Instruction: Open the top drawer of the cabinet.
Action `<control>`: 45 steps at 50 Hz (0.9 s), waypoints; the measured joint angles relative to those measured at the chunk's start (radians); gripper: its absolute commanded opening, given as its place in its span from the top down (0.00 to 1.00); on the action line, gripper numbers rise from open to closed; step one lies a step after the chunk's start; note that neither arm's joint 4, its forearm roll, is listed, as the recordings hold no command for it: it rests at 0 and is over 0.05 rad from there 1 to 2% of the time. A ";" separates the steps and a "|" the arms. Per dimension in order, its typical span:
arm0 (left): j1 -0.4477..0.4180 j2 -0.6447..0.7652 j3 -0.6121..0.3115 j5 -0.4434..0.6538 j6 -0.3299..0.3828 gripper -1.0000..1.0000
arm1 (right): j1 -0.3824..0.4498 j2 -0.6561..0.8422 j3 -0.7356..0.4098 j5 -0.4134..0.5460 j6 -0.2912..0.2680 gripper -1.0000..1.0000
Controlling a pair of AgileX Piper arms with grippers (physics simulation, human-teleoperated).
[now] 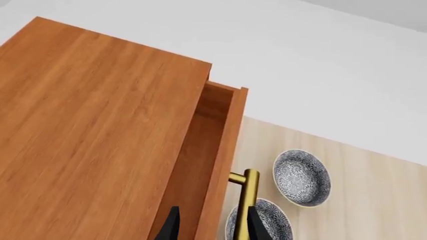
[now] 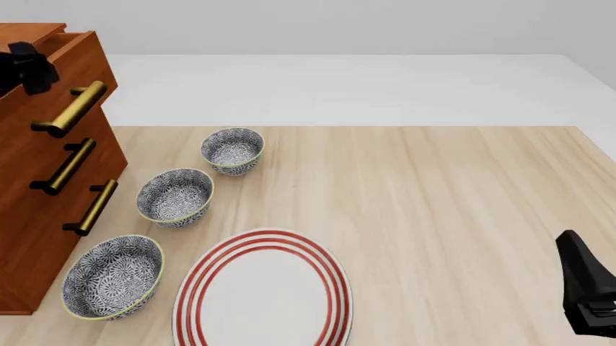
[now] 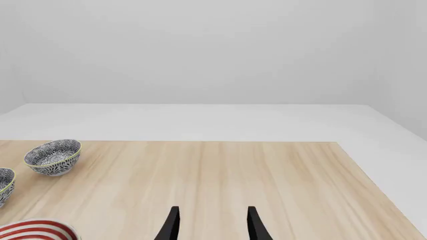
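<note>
Wooden top drawer (image 2: 82, 72) slid out past cabinet (image 2: 34, 216) edge.

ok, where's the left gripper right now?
Front view, far left: the left gripper sits at the cabinet's top, straddling the front of the top drawer, above its brass handle.

1. Table (image 2: 433, 216): pale wood-grain top, bordered by a light grey surround.
2. Cabinet (image 2: 29, 238): reddish-brown wood, three brass bar handles, standing at the table's left edge.
3. Three patterned bowls, in a row just beside the cabinet front: far (image 2: 232, 150), middle (image 2: 174, 196), near (image 2: 112, 277).
4. Striped plate (image 2: 262, 292): white, red rings, at the near edge, beside the near bowl.
</note>
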 measured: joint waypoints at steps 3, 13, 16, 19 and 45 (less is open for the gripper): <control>0.001 0.003 0.001 -0.002 0.000 0.00 | 0.000 0.000 0.000 0.000 0.000 0.00; 0.004 0.012 0.001 -0.006 0.002 0.00 | 0.000 0.000 0.000 0.000 0.000 0.00; 0.004 0.013 0.002 -0.007 0.002 0.00 | 0.000 0.000 0.000 0.000 0.000 0.00; 0.003 0.013 0.003 -0.007 0.002 0.00 | 0.000 0.000 0.000 0.000 0.000 0.00; -0.005 0.026 0.010 -0.016 0.001 0.00 | 0.000 0.000 0.000 0.000 0.000 0.00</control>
